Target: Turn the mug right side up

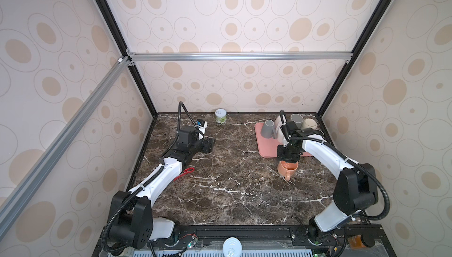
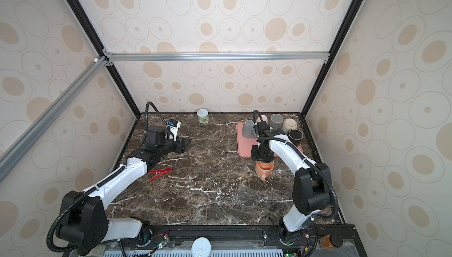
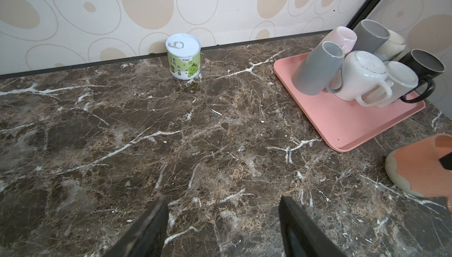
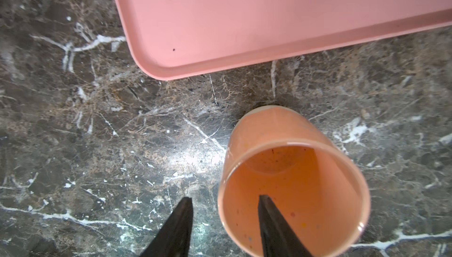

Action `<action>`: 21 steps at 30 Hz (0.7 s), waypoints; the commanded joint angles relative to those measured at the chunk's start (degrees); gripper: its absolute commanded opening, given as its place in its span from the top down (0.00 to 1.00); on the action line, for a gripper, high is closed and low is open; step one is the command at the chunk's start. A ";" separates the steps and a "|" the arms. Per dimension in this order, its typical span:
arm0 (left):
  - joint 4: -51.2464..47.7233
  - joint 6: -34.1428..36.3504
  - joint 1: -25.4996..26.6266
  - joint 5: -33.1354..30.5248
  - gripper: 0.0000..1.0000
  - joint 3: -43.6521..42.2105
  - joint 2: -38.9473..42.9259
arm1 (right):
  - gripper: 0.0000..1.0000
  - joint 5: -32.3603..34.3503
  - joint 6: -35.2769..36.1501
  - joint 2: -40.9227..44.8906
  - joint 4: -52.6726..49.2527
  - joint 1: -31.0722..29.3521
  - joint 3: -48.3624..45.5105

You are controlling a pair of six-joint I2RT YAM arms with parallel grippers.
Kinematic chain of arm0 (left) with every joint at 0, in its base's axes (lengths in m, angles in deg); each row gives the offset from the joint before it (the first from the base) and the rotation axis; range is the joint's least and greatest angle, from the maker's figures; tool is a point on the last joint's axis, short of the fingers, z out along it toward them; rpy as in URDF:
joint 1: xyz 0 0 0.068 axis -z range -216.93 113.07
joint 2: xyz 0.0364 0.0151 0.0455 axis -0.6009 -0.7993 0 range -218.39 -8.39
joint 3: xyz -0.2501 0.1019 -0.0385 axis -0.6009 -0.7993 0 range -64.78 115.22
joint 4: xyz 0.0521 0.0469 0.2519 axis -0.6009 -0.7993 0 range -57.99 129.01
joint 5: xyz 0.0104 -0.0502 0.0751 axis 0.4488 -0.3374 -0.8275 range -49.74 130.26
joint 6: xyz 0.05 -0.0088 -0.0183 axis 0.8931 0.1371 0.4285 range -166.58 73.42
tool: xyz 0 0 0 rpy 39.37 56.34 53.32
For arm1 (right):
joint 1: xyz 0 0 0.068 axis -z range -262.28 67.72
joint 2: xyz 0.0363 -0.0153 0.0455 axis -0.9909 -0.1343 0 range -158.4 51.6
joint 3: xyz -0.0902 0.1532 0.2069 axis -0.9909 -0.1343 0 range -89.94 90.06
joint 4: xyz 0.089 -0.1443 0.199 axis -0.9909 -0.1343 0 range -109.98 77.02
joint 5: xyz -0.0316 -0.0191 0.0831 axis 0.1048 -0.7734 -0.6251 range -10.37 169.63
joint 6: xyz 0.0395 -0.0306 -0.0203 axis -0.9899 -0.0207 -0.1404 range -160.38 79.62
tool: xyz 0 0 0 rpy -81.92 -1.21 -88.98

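The orange mug (image 1: 288,169) (image 2: 264,169) stands upright on the marble table just in front of the pink tray, mouth up, handle toward the near edge. The right wrist view looks down into the mug (image 4: 293,177). My right gripper (image 1: 288,159) (image 4: 225,197) hangs over the mug's rim, open: one finger inside the mouth, the other outside, the wall between them with a gap on each side. My left gripper (image 1: 210,144) (image 3: 221,198) is open and holds nothing, high over bare table at the left. The mug (image 3: 420,167) shows at that view's edge.
The pink tray (image 1: 266,150) (image 3: 342,121) at the back right carries several mugs (image 3: 318,69), grey, white and black. A green and white can (image 1: 220,116) (image 3: 184,57) stands by the back wall. A red clip (image 1: 184,172) lies beside the left forearm.
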 commanded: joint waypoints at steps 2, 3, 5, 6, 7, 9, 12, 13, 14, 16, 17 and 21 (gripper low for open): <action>1.30 -0.16 1.94 -0.28 0.31 0.48 -1.06 | 0.52 1.64 1.18 3.18 -4.60 -0.12 1.93; 1.10 -0.07 2.78 -0.92 0.31 0.90 -1.41 | 0.52 1.69 1.51 3.38 -5.20 -0.10 2.41; 0.62 0.16 4.56 -2.21 0.31 1.85 -2.37 | 0.52 2.23 2.10 3.58 -6.51 -0.13 3.57; 0.35 0.34 5.57 -2.95 0.31 2.54 -2.85 | 0.52 2.77 2.42 3.64 -6.99 -0.10 4.21; 0.12 0.45 6.63 -3.71 0.31 2.94 -3.30 | 0.52 3.20 2.61 3.74 -7.26 -0.10 4.79; 0.24 0.67 8.56 -5.29 0.31 3.63 -3.92 | 0.52 3.62 3.26 3.83 -7.51 -0.10 5.78; 0.55 1.13 11.77 -7.91 0.31 5.43 -5.25 | 0.52 3.61 4.57 3.77 -8.31 2.32 7.33; 0.79 1.09 12.89 -8.46 0.31 6.22 -5.94 | 0.52 3.49 5.01 3.80 -8.59 2.89 7.83; 1.05 1.03 13.74 -8.89 0.31 6.91 -6.51 | 0.52 3.35 5.45 3.84 -8.66 3.47 8.09; 1.72 0.90 15.73 -9.77 0.31 8.76 -8.60 | 0.52 2.93 6.17 3.94 -8.62 4.72 8.56; 2.01 0.85 16.61 -10.01 0.31 9.71 -9.65 | 0.52 2.59 6.43 4.05 -8.44 5.30 8.70; 2.78 0.17 20.64 -9.82 0.31 15.16 -15.41 | 0.52 1.48 7.15 3.88 -6.75 7.76 8.72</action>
